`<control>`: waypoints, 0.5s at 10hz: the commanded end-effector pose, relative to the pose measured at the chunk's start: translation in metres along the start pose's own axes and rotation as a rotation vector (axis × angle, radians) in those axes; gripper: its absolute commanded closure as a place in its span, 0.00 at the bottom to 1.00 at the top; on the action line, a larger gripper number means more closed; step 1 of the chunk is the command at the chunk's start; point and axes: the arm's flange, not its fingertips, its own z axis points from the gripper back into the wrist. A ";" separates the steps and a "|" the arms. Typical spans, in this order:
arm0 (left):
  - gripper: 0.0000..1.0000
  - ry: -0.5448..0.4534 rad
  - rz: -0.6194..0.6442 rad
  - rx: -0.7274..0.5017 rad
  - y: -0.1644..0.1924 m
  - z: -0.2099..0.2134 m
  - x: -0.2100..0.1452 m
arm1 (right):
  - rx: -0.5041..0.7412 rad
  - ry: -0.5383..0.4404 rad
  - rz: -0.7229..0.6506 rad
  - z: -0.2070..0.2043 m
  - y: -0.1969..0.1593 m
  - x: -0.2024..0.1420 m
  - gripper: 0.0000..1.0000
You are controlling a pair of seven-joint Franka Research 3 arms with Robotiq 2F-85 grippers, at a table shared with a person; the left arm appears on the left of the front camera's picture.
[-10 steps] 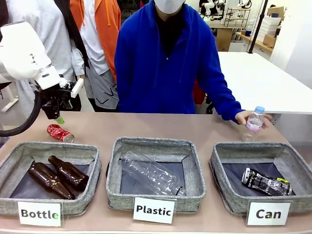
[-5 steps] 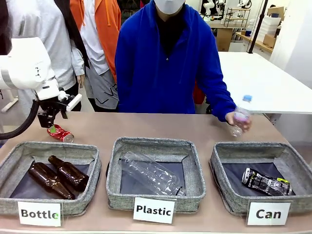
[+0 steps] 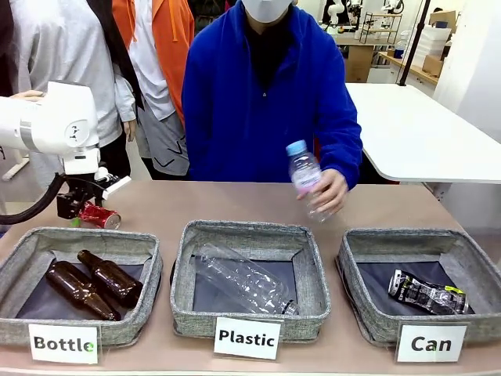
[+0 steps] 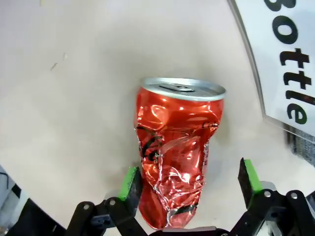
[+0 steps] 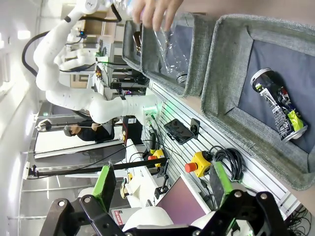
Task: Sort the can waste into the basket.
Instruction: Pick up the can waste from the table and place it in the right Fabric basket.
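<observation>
Behind the Bottle basket (image 3: 78, 235), on the counter (image 3: 235, 205), the red can (image 4: 177, 157) lies between the left end effector's (image 4: 189, 178) wide-spread pads (image 4: 130, 180), ungripped. Closing off-centre could squirt it sideways, since its wall is crumpled, glossy and uneven. The right end effector (image 5: 161, 183) gapes empty; the black can (image 3: 427, 294) lies in the Can basket (image 3: 356, 258).

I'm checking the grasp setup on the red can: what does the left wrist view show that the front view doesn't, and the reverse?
Left wrist view: the left pincer is open, its green pads straddling the crushed red can at its lower end. Front view: the black-and-silver can lies in the Can basket; a person's hand holds a plastic bottle. Both: the red can lies on the table by the Bottle basket.
</observation>
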 end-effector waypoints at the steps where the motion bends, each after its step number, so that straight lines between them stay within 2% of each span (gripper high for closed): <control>1: 0.00 -0.004 -0.027 -0.002 0.008 0.004 -0.002 | -0.008 0.015 0.027 0.002 -0.001 -0.004 0.00; 3: 0.00 -0.016 -0.034 0.005 0.009 0.005 -0.005 | -0.008 0.015 0.027 0.002 -0.001 -0.004 0.00; 4: 0.60 -0.021 -0.044 -0.006 0.008 0.004 -0.004 | -0.008 0.015 0.027 0.002 -0.001 -0.004 0.00; 5: 0.60 -0.021 -0.041 -0.007 0.009 0.004 -0.004 | -0.008 0.015 0.027 0.002 -0.001 -0.004 0.00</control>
